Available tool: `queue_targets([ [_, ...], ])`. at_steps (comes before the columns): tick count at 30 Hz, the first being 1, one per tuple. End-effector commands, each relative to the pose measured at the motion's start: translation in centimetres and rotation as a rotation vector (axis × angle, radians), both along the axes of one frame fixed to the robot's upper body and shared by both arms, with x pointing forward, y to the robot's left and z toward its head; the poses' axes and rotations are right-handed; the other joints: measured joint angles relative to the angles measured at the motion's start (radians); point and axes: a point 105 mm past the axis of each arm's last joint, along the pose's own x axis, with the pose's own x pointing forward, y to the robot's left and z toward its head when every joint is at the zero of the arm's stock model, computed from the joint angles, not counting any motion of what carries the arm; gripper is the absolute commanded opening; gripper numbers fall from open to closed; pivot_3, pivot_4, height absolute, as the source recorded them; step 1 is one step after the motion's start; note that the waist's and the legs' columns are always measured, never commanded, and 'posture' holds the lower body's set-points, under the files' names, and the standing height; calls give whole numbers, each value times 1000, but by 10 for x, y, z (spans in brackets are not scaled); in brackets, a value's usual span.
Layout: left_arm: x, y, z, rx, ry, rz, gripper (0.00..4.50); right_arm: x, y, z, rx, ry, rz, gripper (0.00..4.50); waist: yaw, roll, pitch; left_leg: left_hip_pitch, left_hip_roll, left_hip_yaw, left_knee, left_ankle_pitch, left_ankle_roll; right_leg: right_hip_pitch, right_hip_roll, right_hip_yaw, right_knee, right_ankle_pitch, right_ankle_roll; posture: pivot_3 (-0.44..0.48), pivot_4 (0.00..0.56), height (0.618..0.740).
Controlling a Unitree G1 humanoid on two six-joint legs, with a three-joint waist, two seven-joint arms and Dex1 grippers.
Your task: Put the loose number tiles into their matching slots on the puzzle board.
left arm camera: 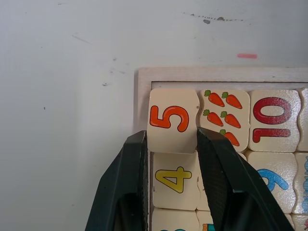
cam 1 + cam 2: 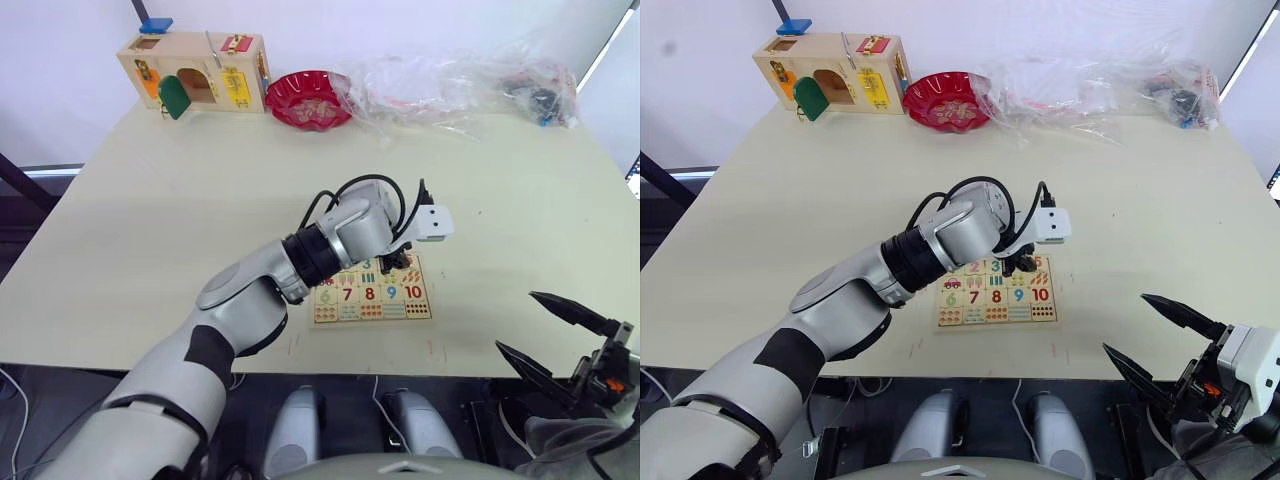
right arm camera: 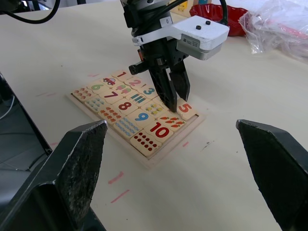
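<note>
Pale-wood tile 5 point(image 1: 169, 120) sits pinched in left claw point(image 1: 172, 144) at board's point(image 3: 155, 159) corner; right claw point(image 3: 178, 168) gapes, empty.

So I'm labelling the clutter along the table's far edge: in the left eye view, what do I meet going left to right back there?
Wooden box with coloured doors and latches → red bowl → crumpled clear plastic bags, stretching toward the far right corner.

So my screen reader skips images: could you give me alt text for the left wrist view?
The left gripper grips the orange 5 tile at a corner slot of the puzzle board, beside the yellow 4 tile.
</note>
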Motion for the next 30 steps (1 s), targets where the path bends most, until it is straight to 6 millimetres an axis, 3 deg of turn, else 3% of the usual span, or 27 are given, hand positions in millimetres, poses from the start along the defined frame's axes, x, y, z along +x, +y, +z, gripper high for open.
queue_targets([
  [1, -1, -5, 5, -6, -23, -26, 986, -1, 2, 7, -7, -37, 7, 4500, 0, 0, 0, 0, 0, 0, 0, 0, 0, 0, 0, 0, 0, 0, 0, 0, 150, 740],
  [30, -2, -7, 6, -6, -27, -47, 986, -2, 3, 5, -1, -35, 8, 4500, 0, 0, 0, 0, 0, 0, 0, 0, 0, 0, 0, 0, 0, 0, 0, 0, 150, 740],
])
